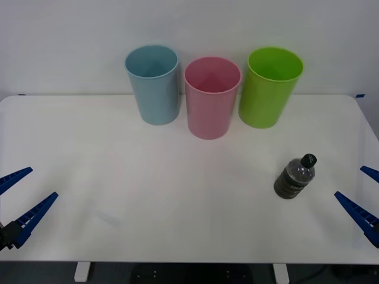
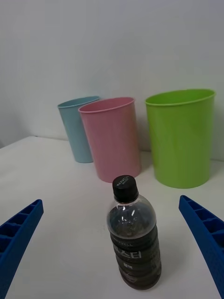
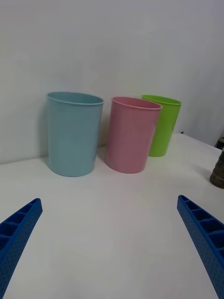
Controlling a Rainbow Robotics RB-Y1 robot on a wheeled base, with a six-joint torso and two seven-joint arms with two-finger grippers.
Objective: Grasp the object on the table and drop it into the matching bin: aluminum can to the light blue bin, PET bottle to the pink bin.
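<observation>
- Bottle first: the PET bottle point(image 1: 295, 177) stands upright on the table point(image 1: 177, 195) in the right half of the front view, below and to the right of the bins, touching none of them.
- In the right wrist view the PET bottle point(image 2: 134, 233) sits low in the middle of the frame, black cap up, dark liquid inside.
- The light blue bin point(image 1: 153, 84), the pink bin point(image 1: 212, 97) and a lime green bin point(image 1: 269, 87) stand in a row across the upper middle of the front view, pink in the middle and a little nearer.
- The right gripper point(image 1: 362, 194) is at the right edge of the front view, fingers spread apart and empty, just right of the bottle.
- The left gripper point(image 1: 19, 196) is at the lower left edge, fingers spread wide, holding nothing, well apart from the bottle.
</observation>
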